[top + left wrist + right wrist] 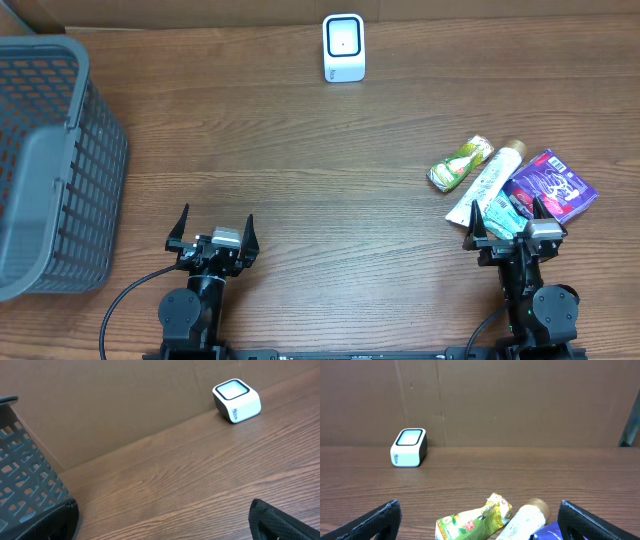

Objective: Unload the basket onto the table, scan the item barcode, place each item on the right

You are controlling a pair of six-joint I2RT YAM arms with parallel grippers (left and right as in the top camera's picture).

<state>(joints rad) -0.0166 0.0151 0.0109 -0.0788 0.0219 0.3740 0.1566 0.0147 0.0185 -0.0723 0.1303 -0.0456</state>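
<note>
Scanner [344, 47] sits at twelve o'clock on the table [300, 150], and we see the items bunched at four o'clock: a green pouch [460, 163], a white tube [487, 180] just beside it, and a purple packet [555, 185] on the tube's far side. We find both pairs of fingers spread wide and holding nothing, the left gripper [216, 222] at seven o'clock over bare wood, the right gripper [507, 212] at five o'clock at the pile's near edge. A grey basket [50, 160] stands at nine o'clock.
</note>
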